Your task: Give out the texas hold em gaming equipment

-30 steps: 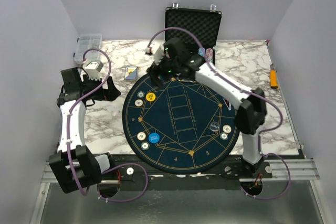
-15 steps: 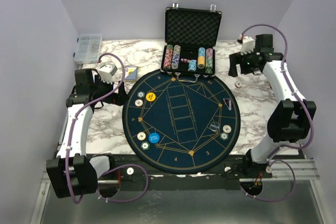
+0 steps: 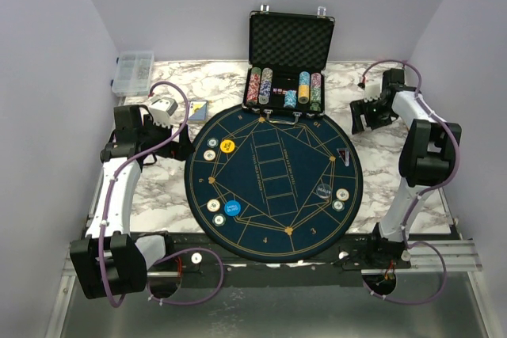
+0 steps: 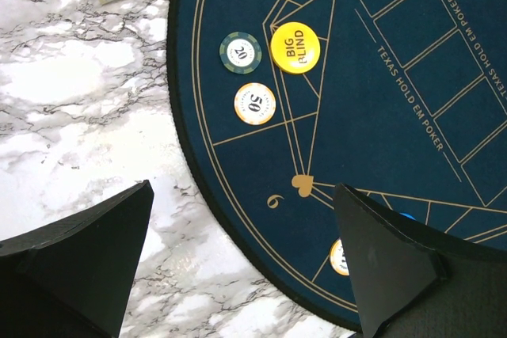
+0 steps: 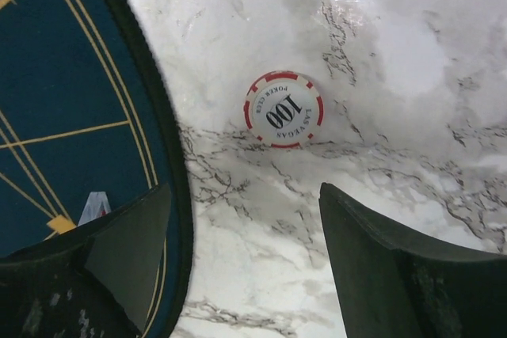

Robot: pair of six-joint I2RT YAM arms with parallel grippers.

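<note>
Toward the counter's (image 3: 158, 187) far right corner, my right jaws stand wide apart and empty over a red-and-white 100 chip (image 5: 283, 109), which lies flat on the marble just off the mat's (image 5: 71, 116) rim. A second ago that arm was reaching over the chip case (image 3: 291, 37) at the far edge, so I judge this chip has come out of it and still needs a seat. My left jaws hang fully open, holding nothing, above the mat's left rim near the Big Blind button (image 4: 295, 47) and the 20 chip (image 4: 240, 52).
</note>
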